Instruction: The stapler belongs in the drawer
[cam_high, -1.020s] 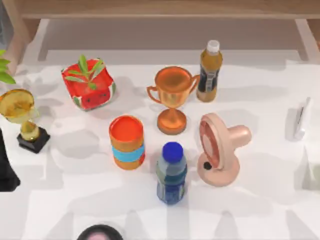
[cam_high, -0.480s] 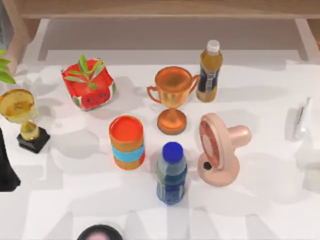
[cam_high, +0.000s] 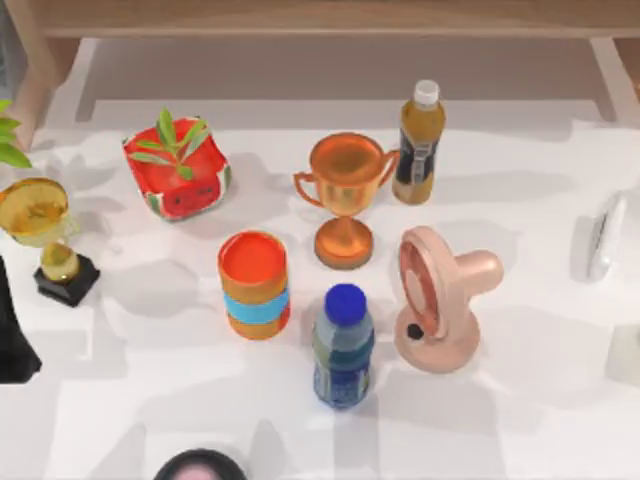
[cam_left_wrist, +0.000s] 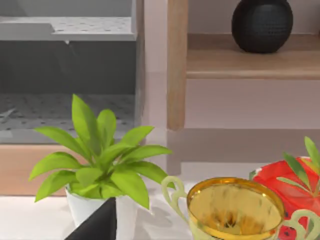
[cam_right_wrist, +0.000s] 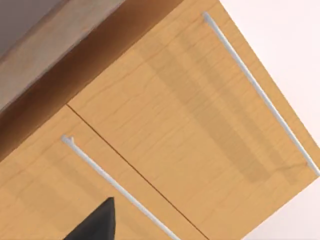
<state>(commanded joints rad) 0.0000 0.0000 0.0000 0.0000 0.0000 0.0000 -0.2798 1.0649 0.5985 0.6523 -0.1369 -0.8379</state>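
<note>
Over on the left edge of the white table (cam_high: 520, 330), the gold cup (cam_high: 40, 215) is empty. Next, the orange can (cam_high: 254, 283) stands near the blue-capped bottle (cam_high: 343, 345). Far right, the stapler (cam_high: 604, 236) lies alone by the edge. Both grippers' fingers: cannot tell.

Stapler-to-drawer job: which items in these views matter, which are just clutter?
Task items: stapler at the table's right edge; wooden drawer fronts with metal handles.

Clutter: pink fan, blue bottle, orange can, copper trophy, amber bottle, gold trophy, red planter, potted plant.
</note>
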